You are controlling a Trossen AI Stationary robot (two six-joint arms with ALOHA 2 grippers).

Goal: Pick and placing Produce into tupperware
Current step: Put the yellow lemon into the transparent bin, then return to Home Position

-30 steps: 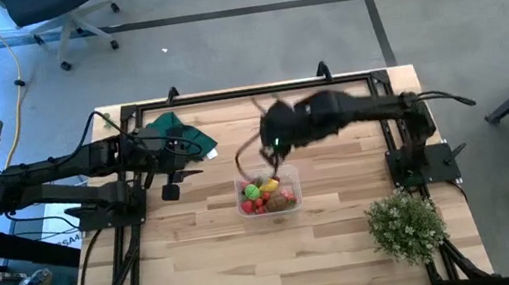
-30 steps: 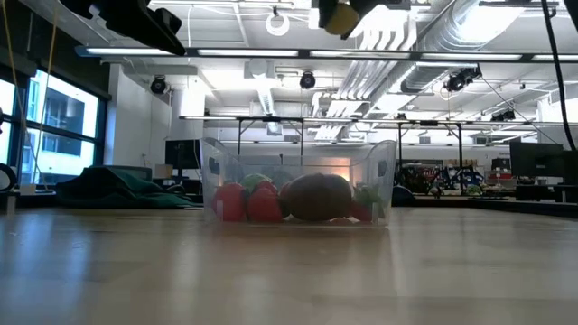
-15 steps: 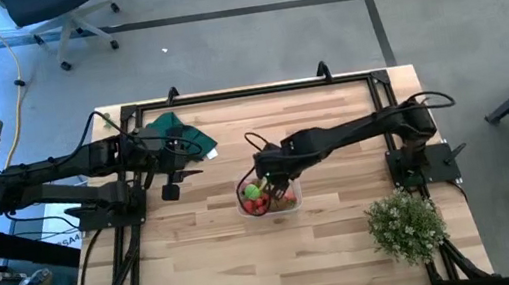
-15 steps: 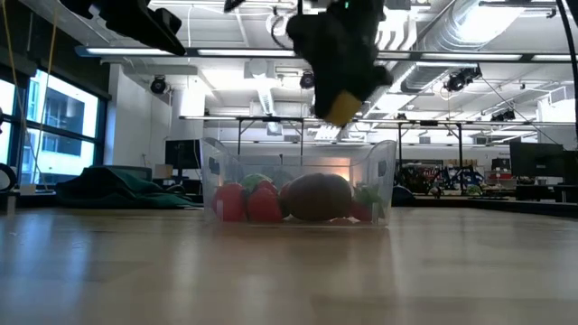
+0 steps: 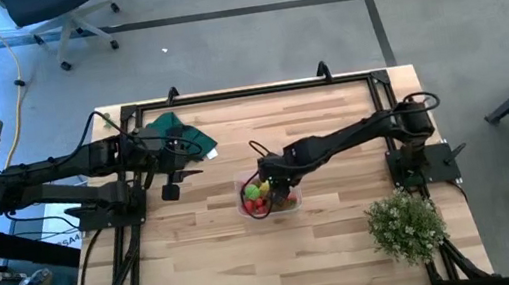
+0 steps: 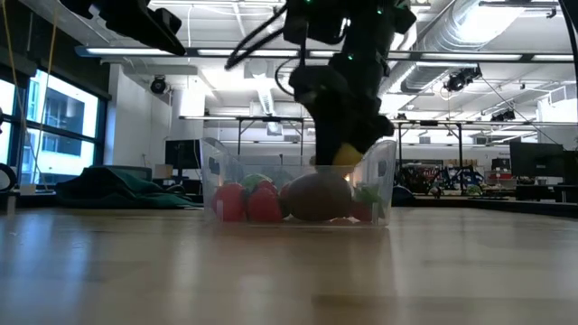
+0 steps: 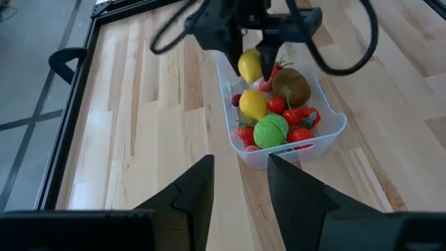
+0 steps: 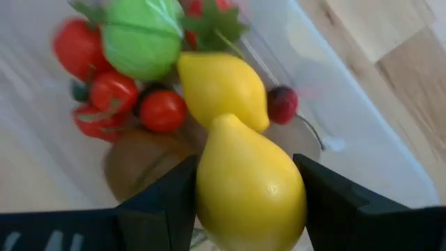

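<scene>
The wooden table (image 5: pixel 350 239) is carrying everything, with a dark green cloth (image 5: pixel 172 130) lying at its far left corner and a bushy pale-green plant (image 5: pixel 406 225) standing at its near right corner. The right arm is reaching from its base across the table toward the middle, and the left arm is waiting over the left side, near the cloth.

The clear tupperware tub (image 7: pixel 327 132) is sitting near the middle of the table. Inside it are lying a brown kiwi (image 7: pixel 290 86), a green cabbage-like piece (image 7: pixel 270 130), a yellow lemon (image 7: pixel 252 104), several small red tomatoes (image 7: pixel 301 134) and a small dark red cherry (image 8: pixel 281 103) (the cherry is touching the tub wall).

The right gripper (image 7: pixel 256 66) is hanging just over the far end of the tub, its tips at about the height of the rim in the low view. Its two fingers (image 8: pixel 157 202) are pinching a second yellow lemon (image 8: pixel 249 187), one finger on each side of the fruit, which is filling the gap between them. This lemon is sitting directly above the lemon and the kiwi in the tub; I cannot tell if it is touching them.

The left gripper (image 7: pixel 239 183) is holding nothing, and its fingers (image 7: pixel 191 199) are standing partly apart over bare wood, well apart from the tub.
</scene>
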